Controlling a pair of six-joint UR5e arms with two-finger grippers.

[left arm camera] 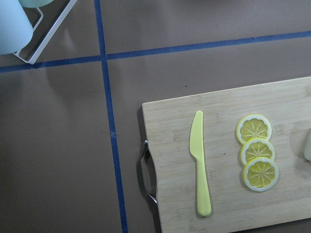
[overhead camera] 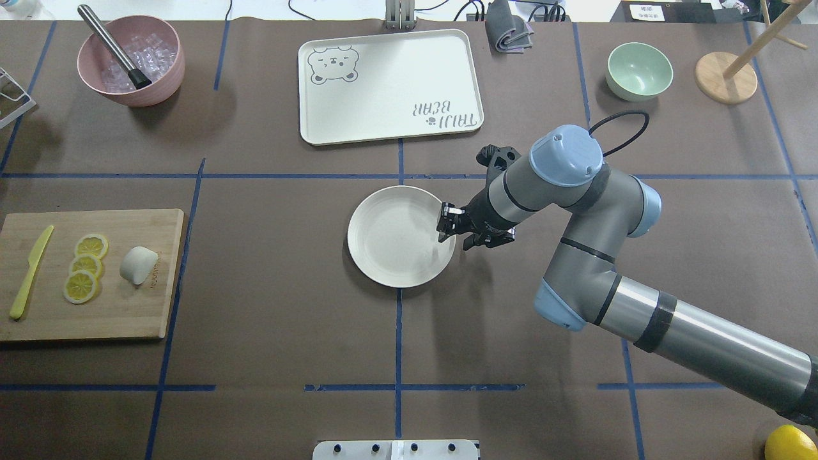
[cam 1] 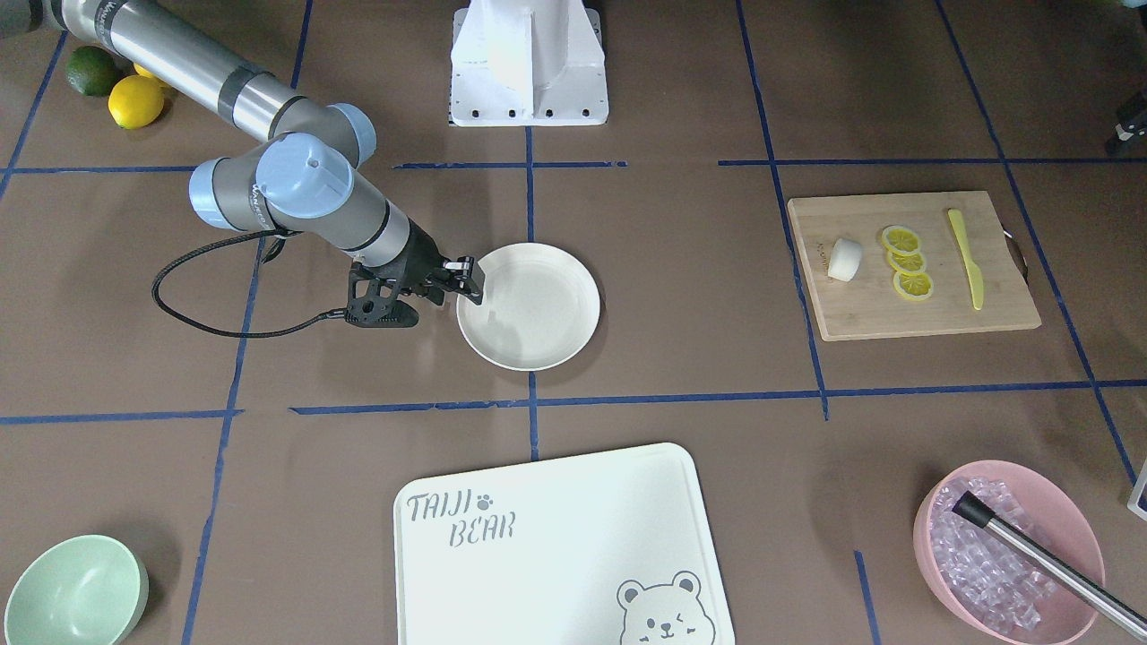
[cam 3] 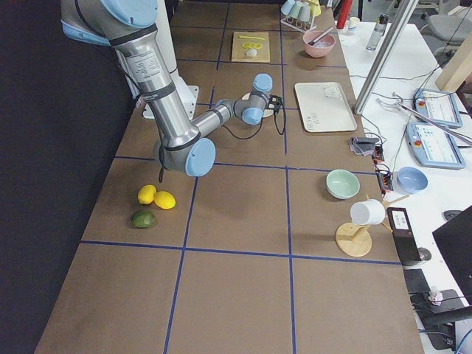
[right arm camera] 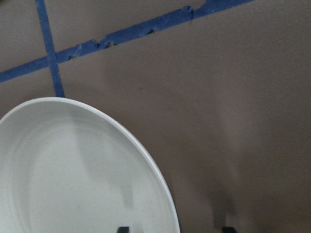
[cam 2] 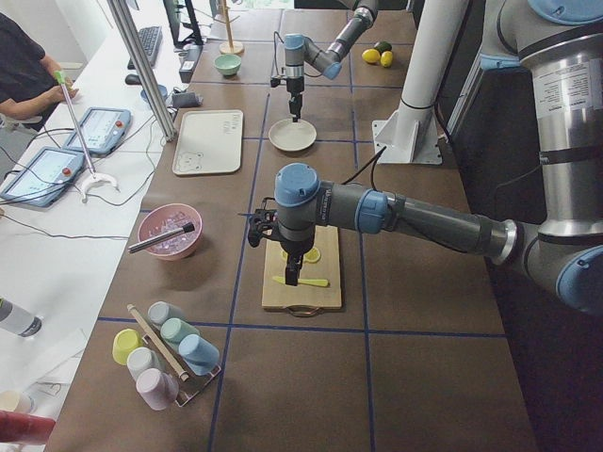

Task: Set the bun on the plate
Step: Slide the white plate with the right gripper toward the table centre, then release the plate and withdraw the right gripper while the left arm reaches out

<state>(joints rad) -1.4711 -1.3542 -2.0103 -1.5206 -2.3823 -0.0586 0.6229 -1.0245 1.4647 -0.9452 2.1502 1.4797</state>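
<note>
The small white rounded bun [overhead camera: 138, 265] lies on the bamboo cutting board [overhead camera: 115, 313] beside three yellow lemon slices [overhead camera: 85, 265], well apart from the round cream-white plate [overhead camera: 390, 246]. The right gripper [overhead camera: 443, 229] sits at the plate's rim, jaws parted, seemingly straddling it. The left gripper [cam 2: 292, 276] hovers above the board; its jaw state cannot be told.

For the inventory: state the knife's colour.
Yellow-green knife; clearest in the left wrist view.
</note>
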